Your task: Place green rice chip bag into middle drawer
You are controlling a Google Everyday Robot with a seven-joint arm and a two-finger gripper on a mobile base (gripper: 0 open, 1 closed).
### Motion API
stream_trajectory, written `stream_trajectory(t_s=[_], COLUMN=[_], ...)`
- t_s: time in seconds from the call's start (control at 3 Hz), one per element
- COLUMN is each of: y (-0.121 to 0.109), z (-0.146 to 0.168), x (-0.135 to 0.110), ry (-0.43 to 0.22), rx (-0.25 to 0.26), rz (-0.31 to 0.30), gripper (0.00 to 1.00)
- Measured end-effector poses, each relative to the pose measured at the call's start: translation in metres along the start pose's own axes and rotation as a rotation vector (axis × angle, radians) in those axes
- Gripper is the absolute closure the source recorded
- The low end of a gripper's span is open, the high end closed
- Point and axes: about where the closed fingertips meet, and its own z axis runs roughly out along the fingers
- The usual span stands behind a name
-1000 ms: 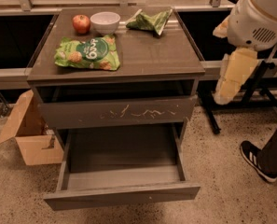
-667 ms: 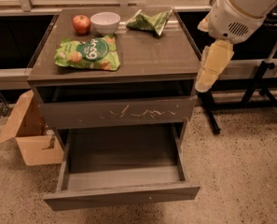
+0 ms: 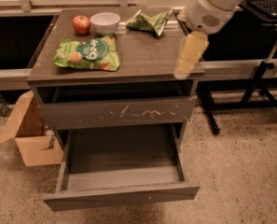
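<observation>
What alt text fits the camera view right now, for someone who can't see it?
The gripper hangs over the right edge of the cabinet top, well apart from the rice chip bag lying flat at front left. Below, the middle drawer is pulled open and empty. An apple, bowl and darker green bag sit along the back.
</observation>
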Motion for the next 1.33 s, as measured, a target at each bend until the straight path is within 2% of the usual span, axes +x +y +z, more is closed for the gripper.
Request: stream_trajectory(t_s=[0.33, 0.67, 1.0, 1.33], y=[-0.023, -0.043, -0.055, -0.068], z=[0.019, 0.055, 0.079, 0.103], x=[-0.032, -0.076, -0.103, -0.136], ry=[-0.046, -0.179, -0.270, -0.327], rx=[0.015, 0.034, 0.033, 0.008], rz=[-0.042, -0.025, -0.003, -0.027], gripper=[0.00, 0.00, 0.00, 0.00])
